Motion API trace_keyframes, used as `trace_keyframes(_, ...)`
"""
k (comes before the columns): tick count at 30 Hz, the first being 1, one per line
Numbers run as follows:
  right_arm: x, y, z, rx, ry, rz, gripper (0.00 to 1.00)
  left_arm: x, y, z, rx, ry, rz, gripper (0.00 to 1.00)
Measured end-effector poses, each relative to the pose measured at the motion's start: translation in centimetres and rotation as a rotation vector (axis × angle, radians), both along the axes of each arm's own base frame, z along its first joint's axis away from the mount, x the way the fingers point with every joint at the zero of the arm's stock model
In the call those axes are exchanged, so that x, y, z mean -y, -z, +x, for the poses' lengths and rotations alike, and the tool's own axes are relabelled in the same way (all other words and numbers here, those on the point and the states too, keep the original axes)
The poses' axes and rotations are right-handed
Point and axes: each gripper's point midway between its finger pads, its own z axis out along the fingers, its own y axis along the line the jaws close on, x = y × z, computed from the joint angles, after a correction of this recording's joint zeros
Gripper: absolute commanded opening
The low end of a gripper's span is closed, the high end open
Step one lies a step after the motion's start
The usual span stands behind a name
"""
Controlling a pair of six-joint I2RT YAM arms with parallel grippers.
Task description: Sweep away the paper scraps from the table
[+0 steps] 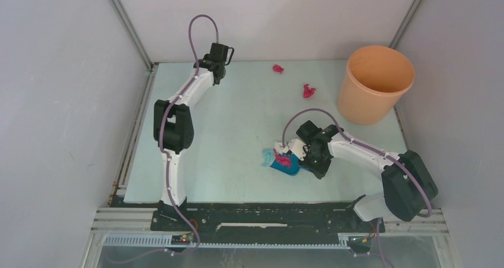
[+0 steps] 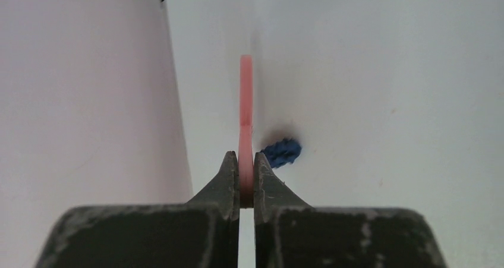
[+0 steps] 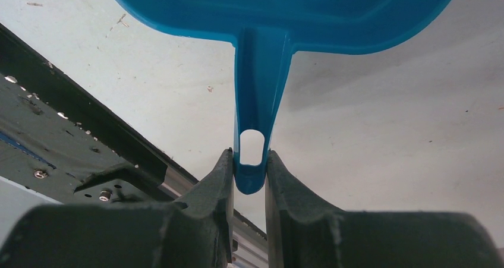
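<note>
The right pincer (image 3: 249,163) is squeezed shut on the handle of the blue dustpan (image 3: 279,12). The pan sits just in front of this pincer, over the pale green worktop (image 1: 226,137). Pink and teal paper scraps (image 1: 284,159) are at its far edge. Farther on, two more pink scraps (image 1: 309,91) lie near an orange bucket (image 1: 374,84). In the far corner, the left pincer (image 2: 245,161) pinches a thin pink brush handle (image 2: 245,101). A dark blue scrap (image 2: 282,152) lies just right of its tips.
</note>
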Motion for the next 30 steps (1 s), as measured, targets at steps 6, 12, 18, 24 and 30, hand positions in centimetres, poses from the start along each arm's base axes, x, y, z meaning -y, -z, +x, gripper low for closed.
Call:
trace_keyframes(6, 0.1, 0.1, -0.1, -0.005, -0.002, -0.009, 0.04, 2.1, 2.5, 0.6, -0.071, 0.068, -0.090, 0.00)
trace_keyframes(12, 0.1, 0.3, -0.2, -0.011, -0.007, -0.017, 0.04, 4.8, 3.6, -2.4, -0.142, 0.109, -0.170, 0.00)
trace_keyframes(18, 0.0, 0.4, -0.3, -0.015, -0.012, -0.021, 0.04, 11.2, 2.6, -7.8, -0.186, 0.197, -0.318, 0.00)
trace_keyframes(24, 0.0, 0.4, -0.4, -0.019, -0.015, -0.023, 0.04, 17.8, 1.4, -13.8, -0.202, 0.292, -0.512, 0.01)
trace_keyframes(30, 0.1, 0.8, -0.7, -0.041, -0.015, -0.040, 0.04, 23.2, 1.2, -17.9, -0.223, 0.366, -0.679, 0.01)
